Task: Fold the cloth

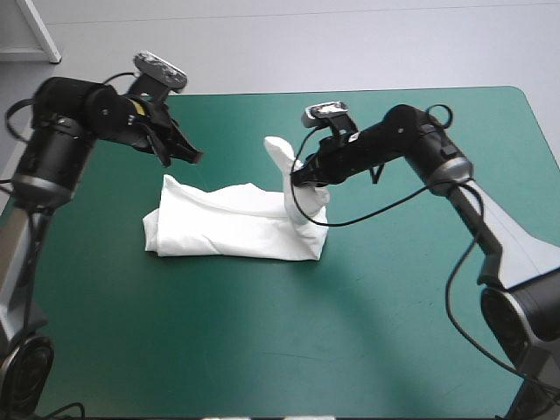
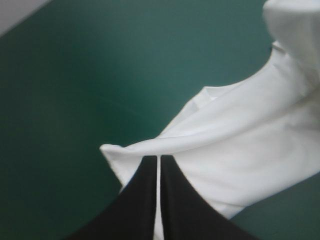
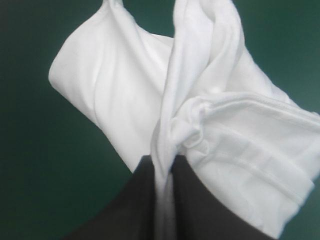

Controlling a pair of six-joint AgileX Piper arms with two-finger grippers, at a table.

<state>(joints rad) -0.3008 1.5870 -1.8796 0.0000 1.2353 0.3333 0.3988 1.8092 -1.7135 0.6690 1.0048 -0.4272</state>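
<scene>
Pinching claw: the right gripper (image 1: pixel 297 179), two broad black curved fins, is clamped on a bunched ridge of the white short-sleeved fabric T-shirt (image 1: pixel 227 229); in its wrist view the cloth runs down between the fingers (image 3: pixel 142 200).
Idle claw: the left gripper (image 1: pixel 194 157) has its fins pressed together into one point, hanging above the table's teal-green cover (image 1: pixel 262 350) near the bundle's far left corner, apart from the cloth and holding nothing that I can see.
Cloth position: a long folded bundle lying mid-table, its right end pulled up into a twisted peak at the right gripper, the rest flat on the cover.
Slip risk: the pinch takes only a narrow gather near the fingertips, so a quick swing could let the fabric slide out and drop in a heap.
Drag risk: nothing pins the flat part, so carrying the raised end across could tow the whole bundle and open the layers underneath.
Crease risk: the raised end looks roped and twisted; laid down as it is, it would likely land as a lump, not a clean fold.
Collision risk: the left gripper sits near the likely path of a leftward fold and could catch the cloth.
</scene>
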